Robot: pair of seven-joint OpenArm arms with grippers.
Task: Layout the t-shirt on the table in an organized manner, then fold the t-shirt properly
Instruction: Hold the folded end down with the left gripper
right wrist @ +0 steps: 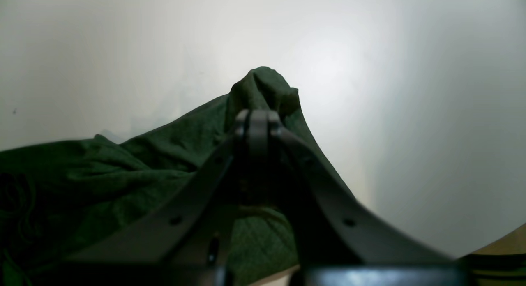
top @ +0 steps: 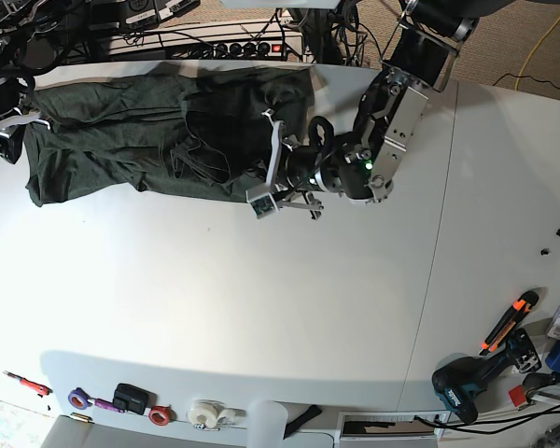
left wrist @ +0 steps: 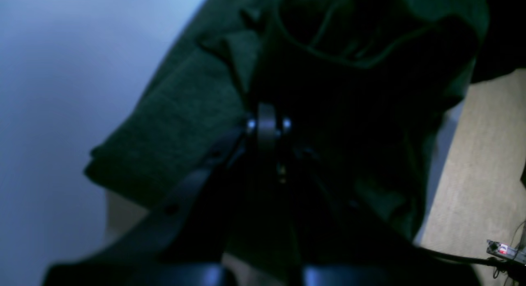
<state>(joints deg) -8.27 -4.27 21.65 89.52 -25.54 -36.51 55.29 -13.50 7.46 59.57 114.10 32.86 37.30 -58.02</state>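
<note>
We see left gripper (left wrist: 268, 123) clamped on t-shirt (top: 121, 140), right gripper (right wrist: 257, 125) shut and empty above its bunched edge, cloth spread between them on table (top: 261, 308)

T-shirt (top: 159, 140): dark forest-green knit, plain, crumpled into long wrinkled band along far edge of table (top: 261, 308), folds bunched near middle, one end raised in peak. Table: white, smooth, rounded edges, thin dark seam across right part.
</note>
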